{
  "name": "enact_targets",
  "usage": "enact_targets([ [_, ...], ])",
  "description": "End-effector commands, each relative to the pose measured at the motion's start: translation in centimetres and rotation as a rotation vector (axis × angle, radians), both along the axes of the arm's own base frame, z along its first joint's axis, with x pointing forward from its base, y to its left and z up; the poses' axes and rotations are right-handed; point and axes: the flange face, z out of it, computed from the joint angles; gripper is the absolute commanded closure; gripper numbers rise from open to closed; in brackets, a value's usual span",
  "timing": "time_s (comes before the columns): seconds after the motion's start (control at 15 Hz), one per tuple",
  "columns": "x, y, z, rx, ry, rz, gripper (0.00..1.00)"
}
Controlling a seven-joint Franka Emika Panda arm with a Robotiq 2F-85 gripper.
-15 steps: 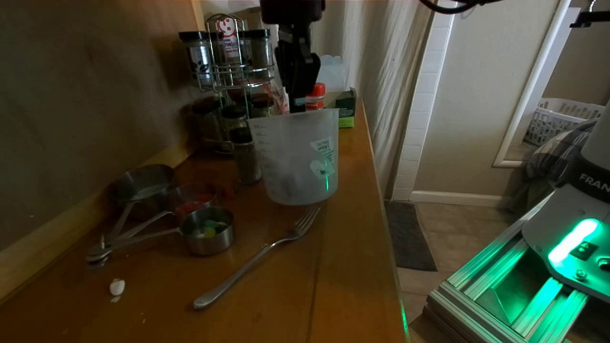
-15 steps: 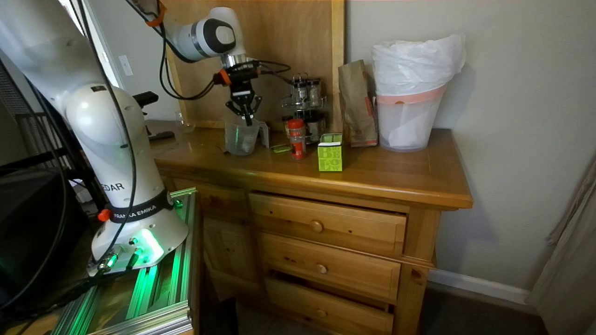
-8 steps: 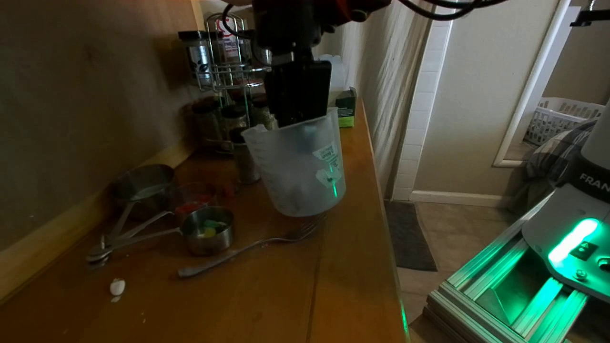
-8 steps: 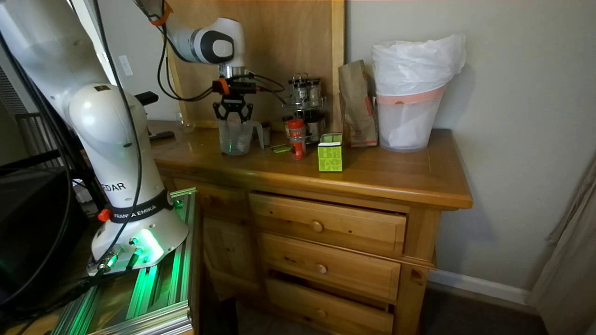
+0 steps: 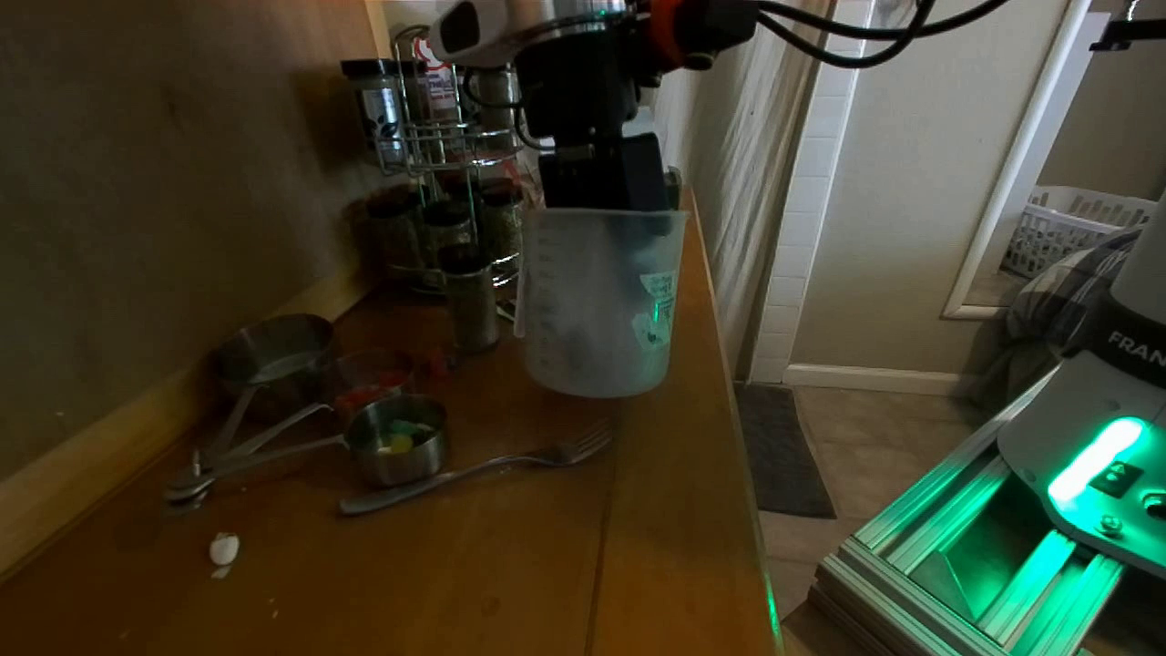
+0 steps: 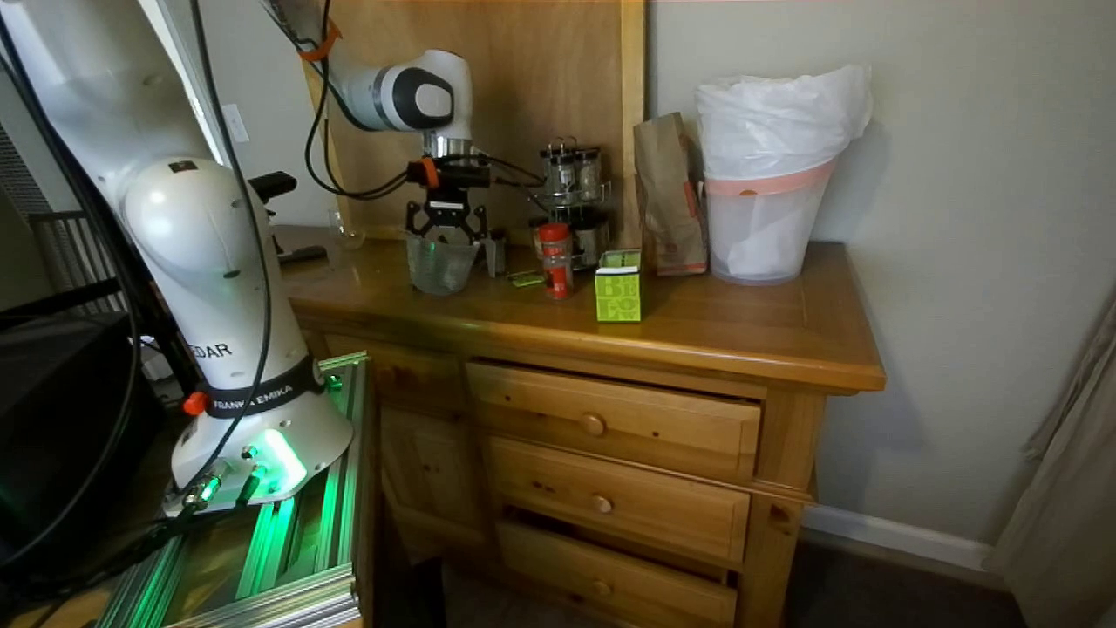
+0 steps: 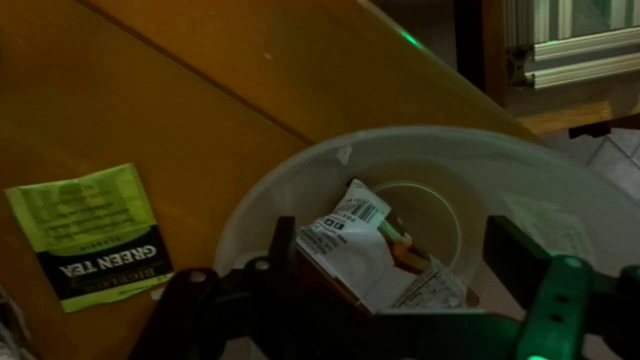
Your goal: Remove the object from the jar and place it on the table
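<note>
- My jaws are spread wide and grip nothing; in the wrist view my fingers (image 7: 515, 262) show well apart across the mouth of the jar (image 5: 597, 314);
- The jar stands upright on the bench (image 5: 492, 583); in both exterior views my jaws are right at its rim; whether my fingertips touch the rim or wall, I cannot tell;
- The packet (image 7: 357, 255) is inside the jar, low down; from the wrist it lies slantwise, seen between my fingers; it is white in part, with a barcode; my own parts hide its lower end;
- A sachet (image 7: 95, 240) lies flat on the bench just beside the jar; its label reads GREEN TEA;
- A fork (image 5: 492, 466) lies near the jar, prongs toward it; its handle runs just beside a small cup (image 5: 401, 469) with yellow and green bits (image 5: 401, 442) in it;
- A cup (image 5: 337, 374) with red bits (image 5: 360, 397) and a large cup (image 5: 282, 394) stand behind that one;
- A white lump (image 5: 224, 548) lies on the bench, well apart from the jar;
- A rack (image 5: 446, 166) of spice jars (image 5: 375, 105) stands farther along; a loose spice jar (image 5: 472, 305) stands just beside it;
- In an exterior view a red-capped bottle (image 6: 556, 262) and a green box (image 6: 618, 296) stand near the rack; a bag (image 6: 667, 192) and a bin (image 6: 754, 235) stand side by side past them.
</note>
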Motion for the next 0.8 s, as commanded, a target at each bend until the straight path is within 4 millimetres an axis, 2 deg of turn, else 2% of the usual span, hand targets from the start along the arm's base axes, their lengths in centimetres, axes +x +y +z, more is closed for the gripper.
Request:
enact_targets([
  [0.0, 0.9, -0.5, -1.0, -0.099, -0.112, 0.008, 0.00],
  [0.2, 1.1, -0.4, -0.7, -0.157, -0.202, 0.051, 0.00],
  [0.33, 0.7, -0.1, -1.1, -0.131, -0.133, 0.098, 0.00],
  [0.6, -0.5, 0.8, 0.2, -0.020, -0.084, 0.240, 0.00],
  [0.67, -0.6, 0.9, 0.1, -0.005, -0.072, 0.263, 0.09],
  [0.73, -0.6, 0.8, 0.0, 0.001, -0.062, 0.273, 0.26],
])
